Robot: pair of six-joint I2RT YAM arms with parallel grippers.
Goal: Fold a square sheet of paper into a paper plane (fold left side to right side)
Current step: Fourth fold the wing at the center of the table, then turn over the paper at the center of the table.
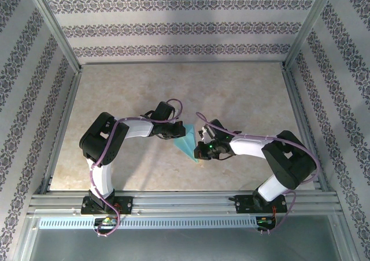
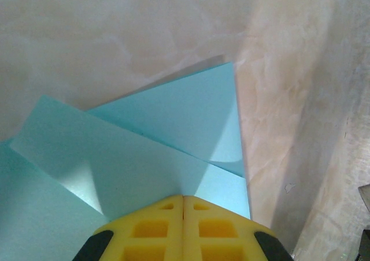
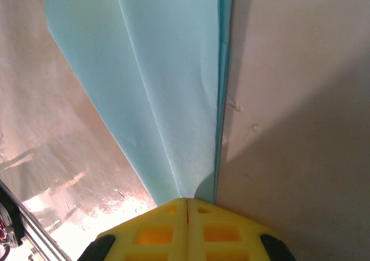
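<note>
Pin paper plane [image 1: 188, 141] at 9 o'clock with left gripper [image 2: 184, 200]; burnish crease slowly with right gripper [image 3: 187, 201], seemingly touching. Both jaws pressed together.

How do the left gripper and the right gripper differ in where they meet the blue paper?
The left gripper reaches from the left to the wide far end of the blue paper; the right gripper comes from the right, near its pointed near end. Before the left gripper lie broad overlapping flaps; before the right gripper, a long narrow strip. Both are shut, with tips at the paper.
</note>
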